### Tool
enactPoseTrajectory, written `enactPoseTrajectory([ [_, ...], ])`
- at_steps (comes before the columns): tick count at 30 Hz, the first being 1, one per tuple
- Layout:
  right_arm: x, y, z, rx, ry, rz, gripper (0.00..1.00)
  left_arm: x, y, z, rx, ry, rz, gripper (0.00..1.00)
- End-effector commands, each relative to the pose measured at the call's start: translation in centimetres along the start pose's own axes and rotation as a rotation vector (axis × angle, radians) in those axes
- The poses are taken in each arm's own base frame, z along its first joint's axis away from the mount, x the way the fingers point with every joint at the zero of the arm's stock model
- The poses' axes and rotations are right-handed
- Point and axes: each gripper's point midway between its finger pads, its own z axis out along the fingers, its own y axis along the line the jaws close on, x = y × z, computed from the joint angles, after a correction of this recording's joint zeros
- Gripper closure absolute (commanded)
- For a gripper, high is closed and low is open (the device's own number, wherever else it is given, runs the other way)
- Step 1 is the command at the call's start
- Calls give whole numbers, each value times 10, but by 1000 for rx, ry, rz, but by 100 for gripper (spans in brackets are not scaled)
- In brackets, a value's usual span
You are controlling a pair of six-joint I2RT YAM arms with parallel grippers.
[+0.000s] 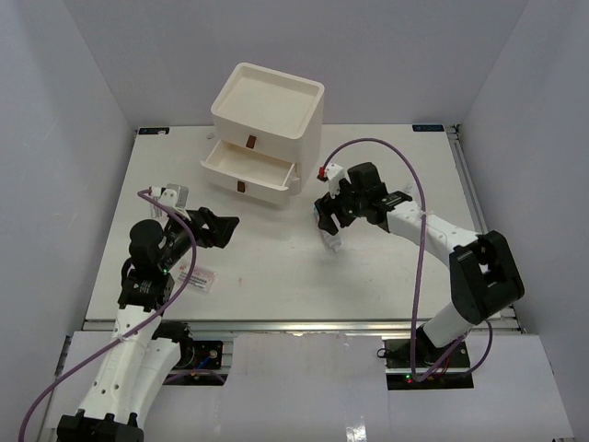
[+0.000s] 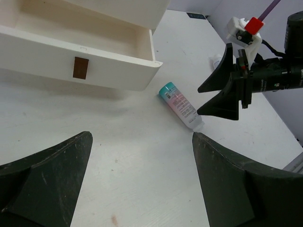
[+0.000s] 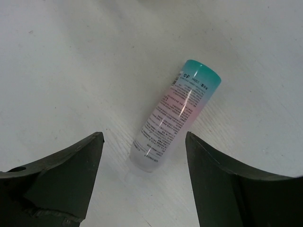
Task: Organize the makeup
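A white tube with a teal-pink label (image 3: 175,118) lies flat on the table, teal end toward the drawer chest. My right gripper (image 3: 143,136) is open just above it, one finger on each side of its clear end, not touching. The tube (image 1: 329,239) and right gripper (image 1: 327,221) also show in the top view. In the left wrist view the tube (image 2: 182,106) lies beside the right gripper (image 2: 226,94). My left gripper (image 2: 142,136) is open and empty over bare table. A flat white packet (image 1: 197,277) lies under my left arm. No sponges are in view.
The cream drawer chest (image 1: 267,106) stands at the back, its top tray empty and one drawer (image 1: 247,168) pulled open and empty; the drawer also shows in the left wrist view (image 2: 113,66). A purple cable loops over each arm.
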Motion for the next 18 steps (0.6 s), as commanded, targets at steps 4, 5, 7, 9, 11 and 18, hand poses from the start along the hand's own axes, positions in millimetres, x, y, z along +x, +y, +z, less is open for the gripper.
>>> enactPoseTrajectory([
  [4, -8, -30, 32, 255, 41, 130, 20, -4, 7, -5, -45, -20, 25, 2],
  [5, -6, -36, 34, 287, 52, 128, 20, -5, 7, -5, -48, -23, 27, 2],
  [7, 1, -44, 38, 327, 75, 129, 21, -5, 7, -6, -50, -26, 28, 2],
  [9, 8, -46, 41, 341, 95, 130, 23, -6, 7, -6, -50, -29, 29, 2],
  [11, 16, -48, 46, 348, 118, 129, 25, -8, 6, -7, -50, -35, 31, 2],
  [18, 26, -47, 54, 325, 148, 115, 45, -9, 7, -7, -57, -38, 33, 2],
])
